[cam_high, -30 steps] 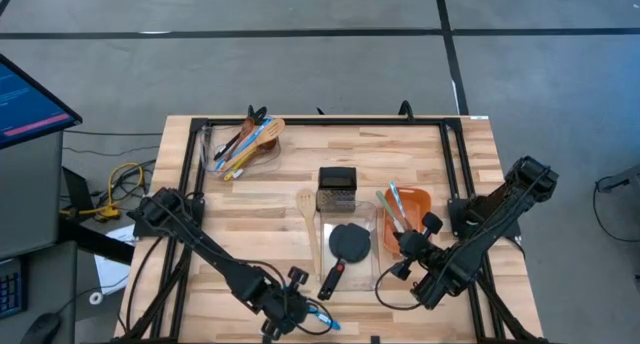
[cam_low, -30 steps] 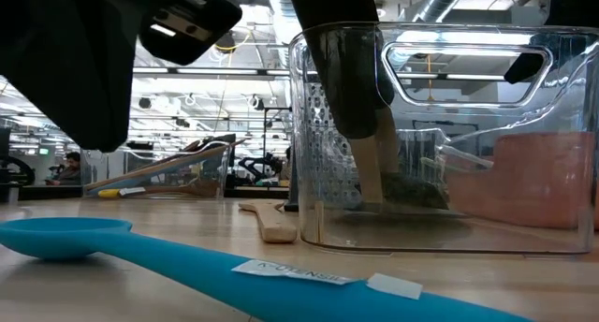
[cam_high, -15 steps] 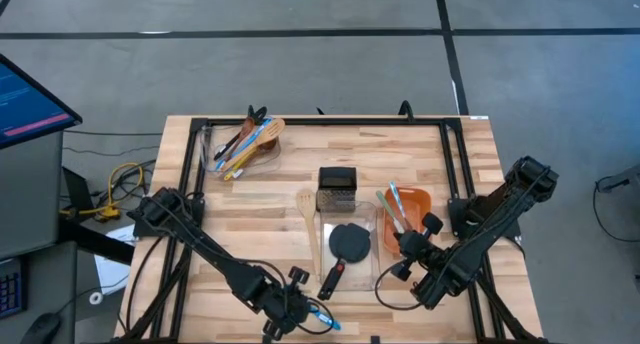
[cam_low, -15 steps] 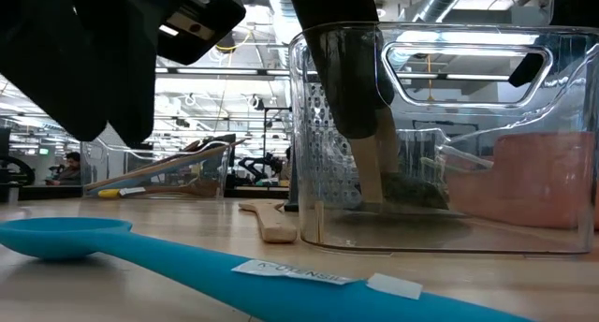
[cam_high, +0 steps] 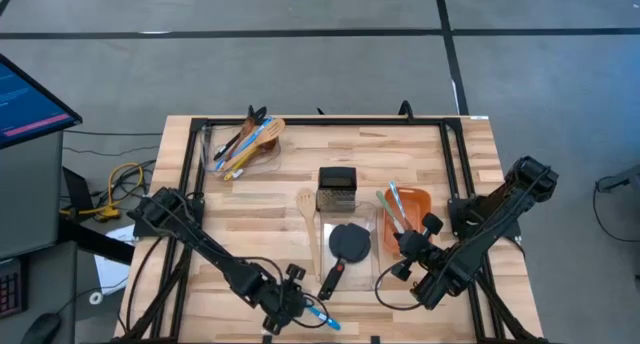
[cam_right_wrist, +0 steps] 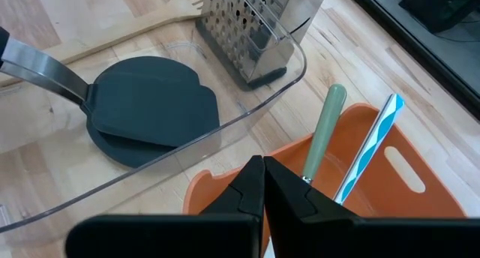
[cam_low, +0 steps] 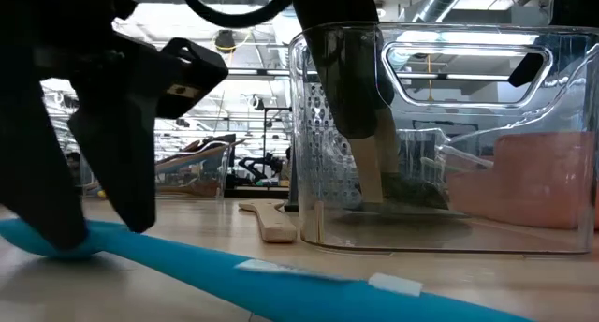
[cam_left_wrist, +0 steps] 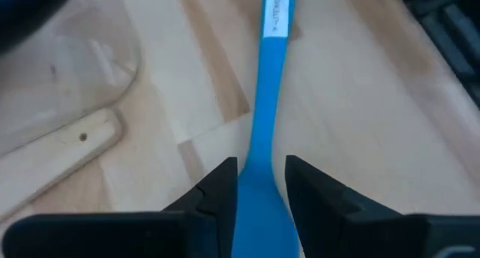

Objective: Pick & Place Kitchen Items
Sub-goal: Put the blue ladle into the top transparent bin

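Note:
A blue spoon lies flat on the wooden table near its front edge; it also shows in the low view. My left gripper is down on it, part open around it next to the bowl. My right gripper is shut and empty, held above the near rim of an orange bin that holds a green-handled utensil and a blue striped one. A black turner lies in a clear bin. My left gripper's open fingers stand either side of the spoon's neck, where the handle widens into the bowl. The fingers come from above and lie across the spoon. The spoon lies on the table, its labelled handle pointing away from the gripper.
A steel box grater stands at the clear bin's far end, with a wooden spoon on the table beside it. A clear container with several utensils stands at the far left. The table's front edge is close to the left gripper.
My left gripper has come down from above the table onto the blue spoon's bowl end. The spoon has shifted slightly on the table. My right arm has kept still.

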Robot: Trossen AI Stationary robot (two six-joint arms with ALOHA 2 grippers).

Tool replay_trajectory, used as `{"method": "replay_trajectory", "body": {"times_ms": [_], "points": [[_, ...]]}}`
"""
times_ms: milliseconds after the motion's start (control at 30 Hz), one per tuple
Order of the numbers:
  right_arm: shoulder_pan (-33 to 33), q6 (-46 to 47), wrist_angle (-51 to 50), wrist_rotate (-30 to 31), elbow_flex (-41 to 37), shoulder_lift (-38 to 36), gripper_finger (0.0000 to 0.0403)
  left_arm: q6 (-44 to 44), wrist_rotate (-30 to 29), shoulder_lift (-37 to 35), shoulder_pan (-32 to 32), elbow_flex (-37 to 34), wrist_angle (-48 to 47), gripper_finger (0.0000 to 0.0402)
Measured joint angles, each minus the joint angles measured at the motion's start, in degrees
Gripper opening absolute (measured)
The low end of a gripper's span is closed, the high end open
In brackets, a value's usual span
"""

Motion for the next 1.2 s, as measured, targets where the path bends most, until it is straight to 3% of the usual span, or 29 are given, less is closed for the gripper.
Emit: {"method": "replay_trajectory", "body": {"times_ms": [400,667,1100,1200], "points": [[0.0,0.0,0.0,0.0,0.0,0.0,0.0000,-4.1,1.1,-0.1,1.9,-6.7,11.1,0.0099],[0.0,0.0,-0.1,0.0,0.0,0.0,0.0000,-5.4,1.2,-0.2,1.7,-7.7,12.0,0.0097],[0.0,0.0,-0.2,0.0,0.0,0.0,0.0000,-8.1,1.0,-0.2,1.2,-7.7,11.8,0.0013],[0.0,0.0,-0.2,0.0,0.0,0.0,0.0000,-8.3,1.0,-0.2,0.8,-7.7,11.8,0.0009]]}}
